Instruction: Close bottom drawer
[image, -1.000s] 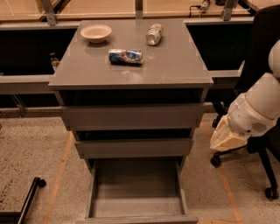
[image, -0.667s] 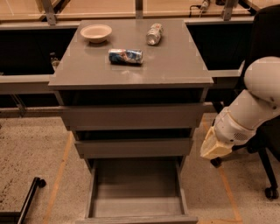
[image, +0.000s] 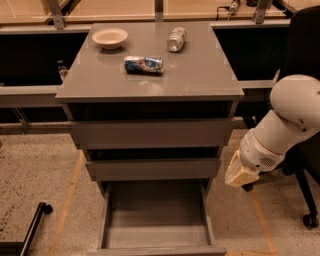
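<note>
The bottom drawer (image: 156, 220) is the lowest of three grey drawers in the cabinet and stands pulled far out, its shallow box empty and its front panel (image: 157, 251) at the bottom edge of the view. The two drawers above it, the top one (image: 150, 132) and the middle one (image: 152, 169), are pushed in much further. My gripper (image: 240, 175) hangs on the white arm to the right of the cabinet, level with the middle drawer, just right of the bottom drawer's right wall and apart from it.
On the cabinet top (image: 200, 75) lie a beige bowl (image: 110, 38), a blue can on its side (image: 144, 64) and a silver can on its side (image: 176, 39). A black office chair (image: 305, 200) stands at the right behind my arm. A black bar (image: 31, 227) lies on the floor at left.
My arm and gripper have moved left and a little down, closer to the right side of the cabinet. The drawers have not moved.
</note>
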